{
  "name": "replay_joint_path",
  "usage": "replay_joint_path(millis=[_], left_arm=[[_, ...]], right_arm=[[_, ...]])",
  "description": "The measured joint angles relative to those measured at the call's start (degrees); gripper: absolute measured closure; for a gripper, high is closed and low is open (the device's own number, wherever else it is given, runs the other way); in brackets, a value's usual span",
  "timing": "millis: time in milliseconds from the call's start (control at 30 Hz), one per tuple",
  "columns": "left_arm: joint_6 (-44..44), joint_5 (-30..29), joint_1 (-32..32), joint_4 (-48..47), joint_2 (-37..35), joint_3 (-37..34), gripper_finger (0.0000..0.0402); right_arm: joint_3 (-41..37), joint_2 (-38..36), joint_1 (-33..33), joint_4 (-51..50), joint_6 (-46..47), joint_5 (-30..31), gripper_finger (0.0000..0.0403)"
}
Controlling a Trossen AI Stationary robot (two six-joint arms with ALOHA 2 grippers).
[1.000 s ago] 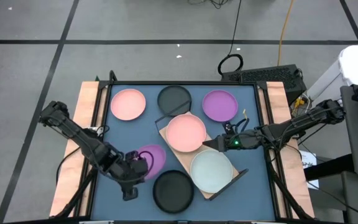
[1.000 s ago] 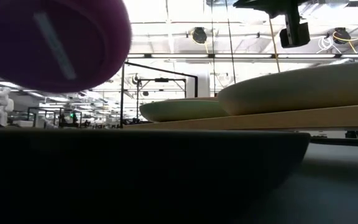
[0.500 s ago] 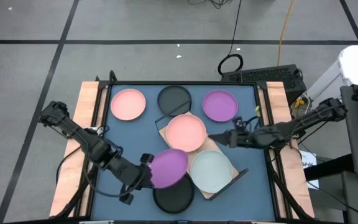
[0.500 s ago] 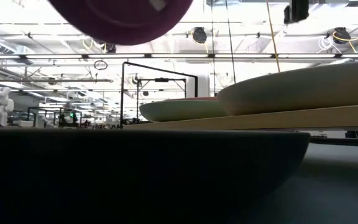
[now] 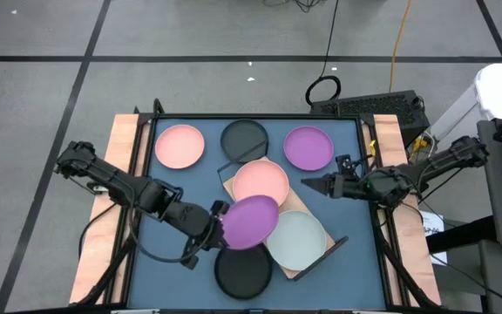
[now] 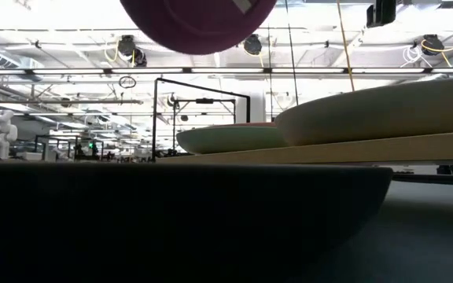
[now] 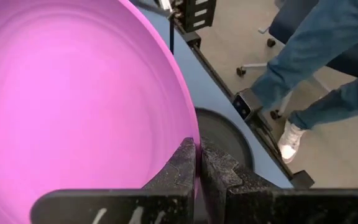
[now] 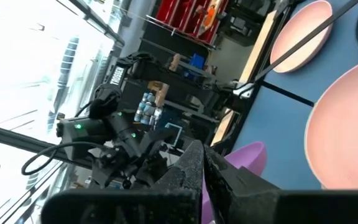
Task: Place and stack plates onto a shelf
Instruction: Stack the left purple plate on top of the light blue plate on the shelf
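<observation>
My left gripper (image 5: 221, 223) is shut on a purple plate (image 5: 251, 221), held in the air over the near-left edge of the shelf (image 5: 313, 261). In the low view the plate (image 6: 199, 20) hangs high above the table. On the wooden shelf rest a pink plate (image 5: 261, 185) and a pale plate (image 5: 296, 240). A black plate (image 5: 242, 270) lies on the mat below the held plate. My right gripper (image 5: 308, 185) is shut and empty, hanging above the shelf's far-right side. My left gripper pinches the purple plate's rim (image 7: 190, 134) between its two fingers, one finger (image 7: 180, 167) on the plate's inner face and one (image 7: 219, 171) on its underside. The fingers slant down from the table's left. The plate is lifted clear, nearly level, reaching away from the fingers toward the shelf.
Along the far edge lie a pink plate (image 5: 179, 146), a black plate (image 5: 245, 138) and a purple plate (image 5: 308, 147). The shelf's black wire frame (image 6: 203, 98) stands up at its ends. A person's legs (image 7: 316, 56) show beyond the table's near side.
My left gripper has carried the purple plate up and toward the table's right, from beside the black plate to over the shelf's edge, and has rolled, so the plate now lies nearly level. My right gripper has drawn back toward the right edge and risen, still shut.
</observation>
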Motion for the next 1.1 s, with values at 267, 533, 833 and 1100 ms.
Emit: replay_joint_path(millis=[267,533,833,1100], left_arm=[[4.1,0.4,1.1,2.9,0.4,0.0,0.0394],[9.5,1.2,2.0,8.3,6.8,0.0,0.0394],[9.4,1.3,2.0,18.7,12.2,0.0,0.0394],[9.3,1.7,2.0,24.4,15.4,0.0,0.0394]], right_arm=[[0.0,-0.1,0.0,-0.8,-0.4,-0.1,0.0403],[0.0,-0.1,0.0,-3.0,-0.8,-0.4,0.0403],[0.0,-0.1,0.1,-2.6,-5.6,-10.5,0.0403],[0.0,-0.4,-0.8,-2.6,-7.5,-9.4,0.0403]])
